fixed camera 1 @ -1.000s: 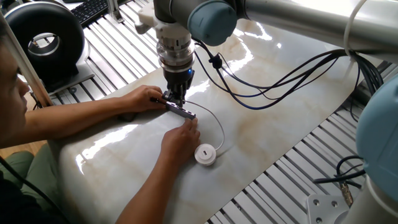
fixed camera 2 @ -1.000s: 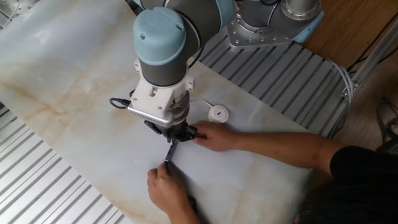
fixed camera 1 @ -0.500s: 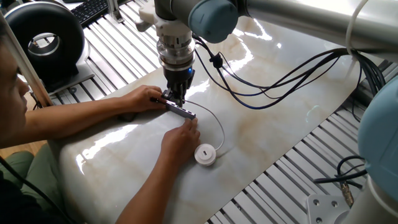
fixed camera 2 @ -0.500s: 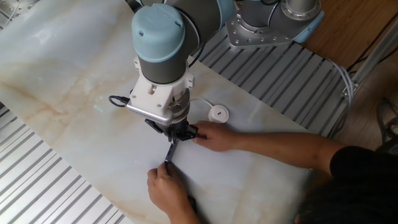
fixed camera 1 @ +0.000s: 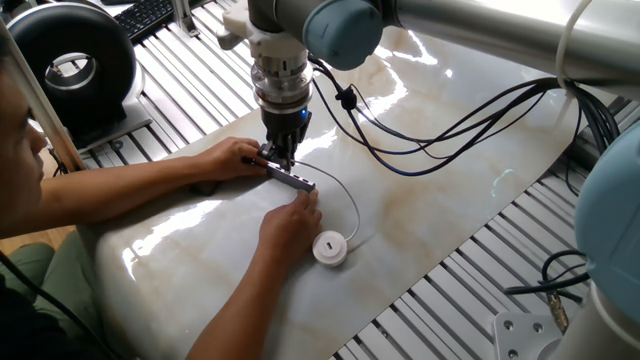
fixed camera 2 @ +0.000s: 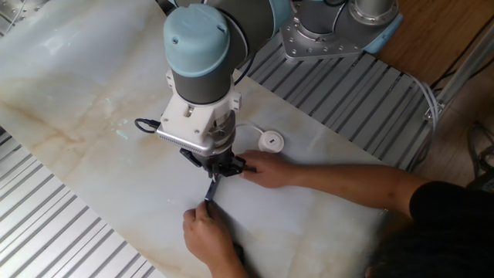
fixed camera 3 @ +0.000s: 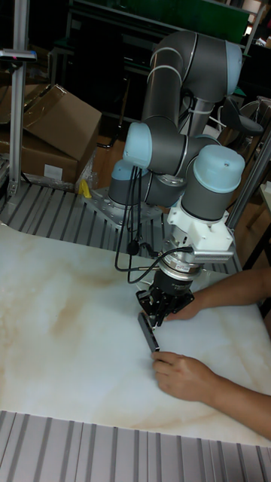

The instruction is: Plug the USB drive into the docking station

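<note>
The docking station (fixed camera 1: 291,178) is a slim grey bar held up above the marble table, also seen at its dark end (fixed camera 2: 210,189) and from the tall view (fixed camera 3: 148,331). A person's two hands hold it, one at each end. My gripper (fixed camera 1: 282,160) (fixed camera 2: 221,167) (fixed camera 3: 159,315) stands upright right over the bar's end by the person's far hand, its fingers close together on the small plug of the thin white cable. That cable arcs back to the USB drive (fixed camera 1: 330,248) (fixed camera 2: 270,140), a white round puck lying on the table beside the hands.
The person's forearms (fixed camera 1: 130,185) (fixed camera 2: 347,181) reach across the table. Black cables (fixed camera 1: 430,140) hang from the arm. A black round device (fixed camera 1: 70,60) and a keyboard (fixed camera 1: 150,15) sit at the far left. Slatted metal (fixed camera 2: 46,232) borders the marble. Cardboard boxes (fixed camera 3: 45,128) stand behind.
The arm's wrist has shifted by only a hair; the hands, the bar and the puck have stayed where they were.
</note>
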Motion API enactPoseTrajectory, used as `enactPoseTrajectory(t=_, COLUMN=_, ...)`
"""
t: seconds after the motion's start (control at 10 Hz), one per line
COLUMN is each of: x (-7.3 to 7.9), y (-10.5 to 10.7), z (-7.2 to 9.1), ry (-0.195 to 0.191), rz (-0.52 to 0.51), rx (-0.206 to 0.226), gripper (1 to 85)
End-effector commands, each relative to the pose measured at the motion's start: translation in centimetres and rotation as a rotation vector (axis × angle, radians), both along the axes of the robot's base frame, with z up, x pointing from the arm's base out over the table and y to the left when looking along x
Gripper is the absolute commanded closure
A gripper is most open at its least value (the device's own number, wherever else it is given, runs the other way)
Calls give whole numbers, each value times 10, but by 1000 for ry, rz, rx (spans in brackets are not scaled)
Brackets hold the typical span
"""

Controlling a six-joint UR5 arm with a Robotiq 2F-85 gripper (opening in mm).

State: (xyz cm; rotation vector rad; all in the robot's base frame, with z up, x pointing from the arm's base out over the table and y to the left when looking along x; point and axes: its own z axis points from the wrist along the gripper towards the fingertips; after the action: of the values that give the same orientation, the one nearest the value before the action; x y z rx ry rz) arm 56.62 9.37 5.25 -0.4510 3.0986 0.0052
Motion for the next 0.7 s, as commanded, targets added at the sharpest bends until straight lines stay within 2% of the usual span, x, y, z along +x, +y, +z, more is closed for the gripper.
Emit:
enactPoseTrajectory(t=0.0, x=4, y=1, z=0, ry=-9, rz=-11, rx=10, gripper=843)
enactPoseTrajectory(t=0.6, x=4, y=-1, z=-2, ry=-9, rz=-7, rx=5, gripper=843)
